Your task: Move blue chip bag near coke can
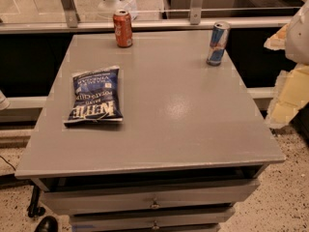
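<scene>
Two cans (122,28) (217,43), one bag (95,95), one pincer (284,99) at right

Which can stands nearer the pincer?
The slim blue-and-silver can, back right; the pincer hangs off the table's right edge. The coke can stands back left.

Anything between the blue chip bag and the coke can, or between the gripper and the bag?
Nothing visible. Only bare tabletop separates the blue chip bag from the coke can. The gripper hangs off the table's right side, with open surface toward the bag; the blue-and-silver can stands at the far right, off both paths.
</scene>
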Robot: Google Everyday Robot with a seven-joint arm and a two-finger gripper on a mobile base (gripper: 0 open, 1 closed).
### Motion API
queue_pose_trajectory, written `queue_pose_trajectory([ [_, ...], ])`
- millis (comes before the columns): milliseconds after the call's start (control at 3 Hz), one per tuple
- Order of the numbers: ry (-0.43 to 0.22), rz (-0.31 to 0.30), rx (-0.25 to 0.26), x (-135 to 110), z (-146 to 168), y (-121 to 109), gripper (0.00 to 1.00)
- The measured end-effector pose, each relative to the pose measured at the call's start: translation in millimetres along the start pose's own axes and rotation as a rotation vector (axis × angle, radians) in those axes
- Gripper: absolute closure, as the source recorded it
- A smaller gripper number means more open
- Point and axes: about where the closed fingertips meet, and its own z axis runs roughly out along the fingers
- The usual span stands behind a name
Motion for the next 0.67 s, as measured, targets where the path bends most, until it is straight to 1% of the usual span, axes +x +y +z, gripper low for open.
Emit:
queue_pose_trajectory([
  [333, 0.0, 0.0, 0.0, 0, 0, 0, 0.0],
  [667, -0.088, 0.028, -0.001, -23, 19, -2, 0.0],
])
